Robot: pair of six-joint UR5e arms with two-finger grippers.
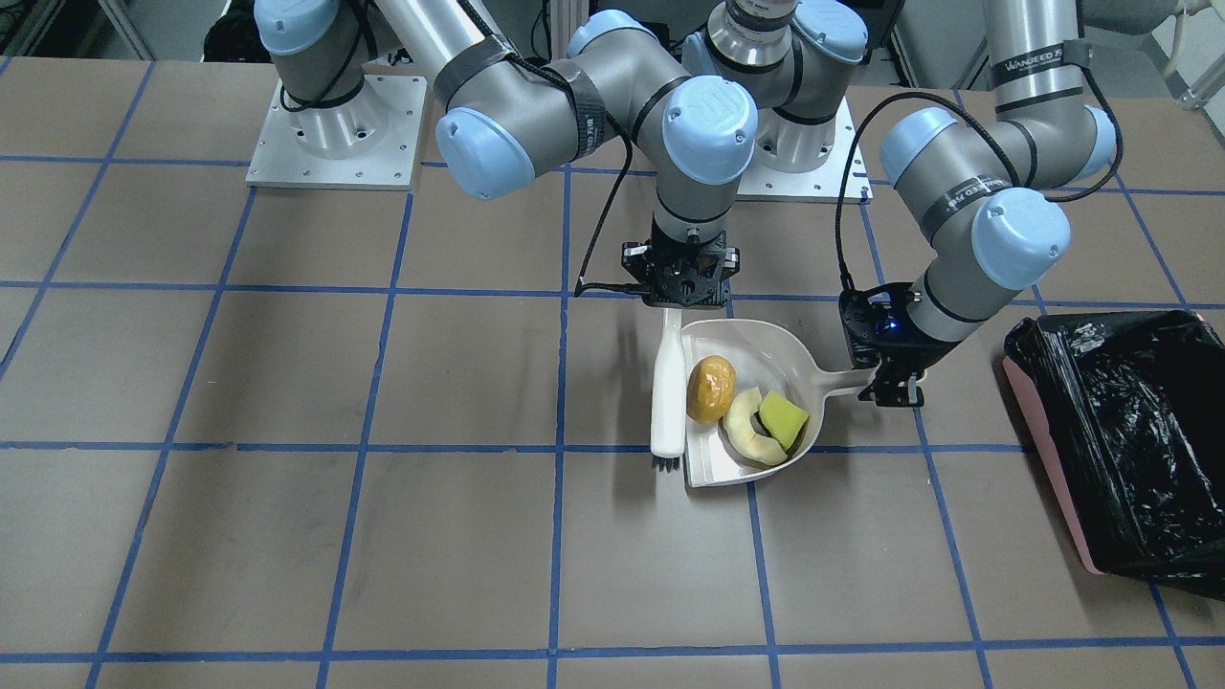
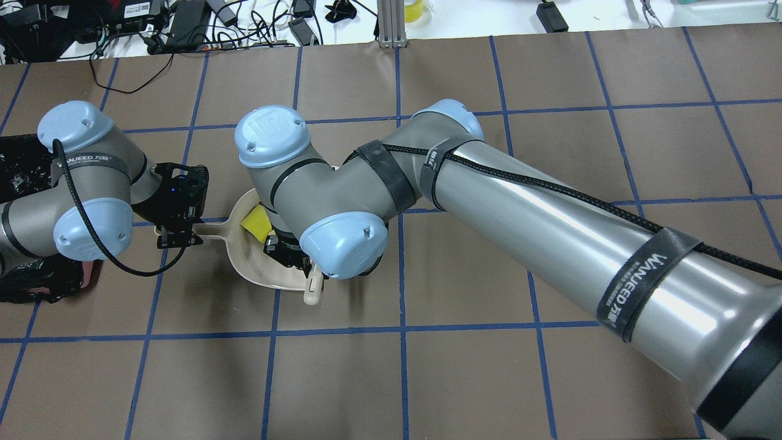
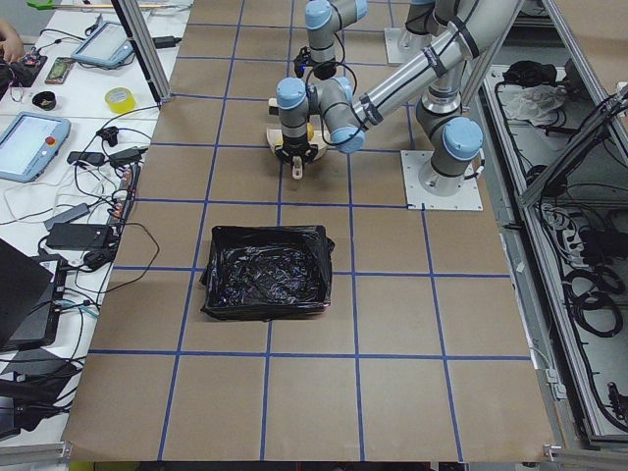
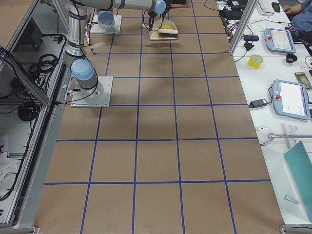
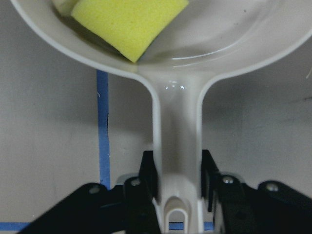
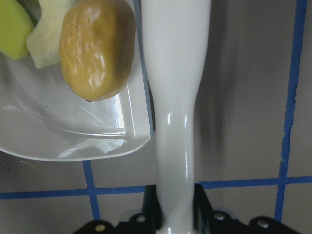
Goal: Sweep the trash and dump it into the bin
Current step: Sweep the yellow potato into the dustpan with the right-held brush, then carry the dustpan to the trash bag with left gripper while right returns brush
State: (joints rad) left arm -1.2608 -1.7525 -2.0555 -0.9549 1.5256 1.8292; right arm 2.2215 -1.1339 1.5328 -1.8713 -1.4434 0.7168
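At table centre, left tool point(image 1: 895, 390) pinches dustpan handle point(image 1: 840, 381), right tool point(image 1: 673, 304) pinches brush point(image 1: 668, 402).

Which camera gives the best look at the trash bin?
Exterior left: the whole black-lined bin shows there, open top unobstructed. Front-facing cuts it off at the frame's right edge; overhead shows only slivers at its left edge; the wrist views and exterior right miss it.
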